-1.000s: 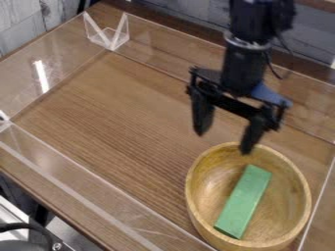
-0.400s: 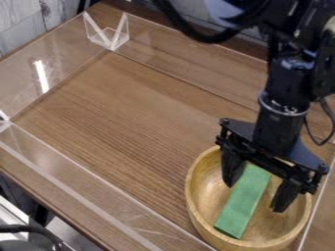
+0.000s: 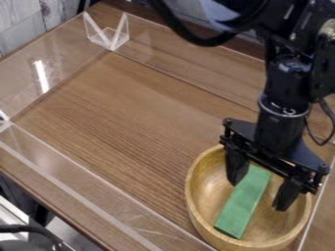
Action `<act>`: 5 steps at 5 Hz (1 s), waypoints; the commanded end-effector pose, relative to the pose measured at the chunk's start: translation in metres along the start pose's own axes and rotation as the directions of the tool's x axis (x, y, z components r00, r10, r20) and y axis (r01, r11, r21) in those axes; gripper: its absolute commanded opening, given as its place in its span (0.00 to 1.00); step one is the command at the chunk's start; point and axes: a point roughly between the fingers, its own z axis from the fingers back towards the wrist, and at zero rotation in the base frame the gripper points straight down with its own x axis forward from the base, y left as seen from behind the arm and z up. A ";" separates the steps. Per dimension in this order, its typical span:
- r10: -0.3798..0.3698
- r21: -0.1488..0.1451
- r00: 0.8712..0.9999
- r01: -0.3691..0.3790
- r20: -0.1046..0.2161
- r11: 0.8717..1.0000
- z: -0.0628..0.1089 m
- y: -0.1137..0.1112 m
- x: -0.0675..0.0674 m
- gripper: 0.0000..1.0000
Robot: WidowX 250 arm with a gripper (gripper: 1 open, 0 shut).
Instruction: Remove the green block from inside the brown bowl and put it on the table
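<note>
A bright green block (image 3: pixel 244 208) lies flat inside the brown bowl (image 3: pixel 203 192), a shallow tan wooden bowl at the lower right of the table (image 3: pixel 131 108). My black gripper (image 3: pixel 268 186) points straight down over the bowl with its jaws open. One fingertip (image 3: pixel 238 174) stands left of the block's far end and the other on its right, so the jaws straddle the block. Whether the fingers touch the block cannot be told. The block's far end is partly hidden by the gripper.
Low clear acrylic walls (image 3: pixel 78 172) edge the tabletop. A folded clear acrylic piece (image 3: pixel 108 31) stands at the far left corner. The bowl sits close to the table's near right edge.
My gripper has moved right and down, from above the table behind the bowl to over the block inside the bowl. It stayed open. The block has not moved.
</note>
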 end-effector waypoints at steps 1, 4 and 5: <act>-0.004 -0.015 0.999 0.005 0.036 1.000 0.005 0.004 0.007 1.00; -0.021 -0.033 0.999 0.023 0.041 0.999 -0.002 0.008 0.010 1.00; -0.024 -0.039 0.999 0.026 0.041 0.999 -0.003 0.008 0.011 1.00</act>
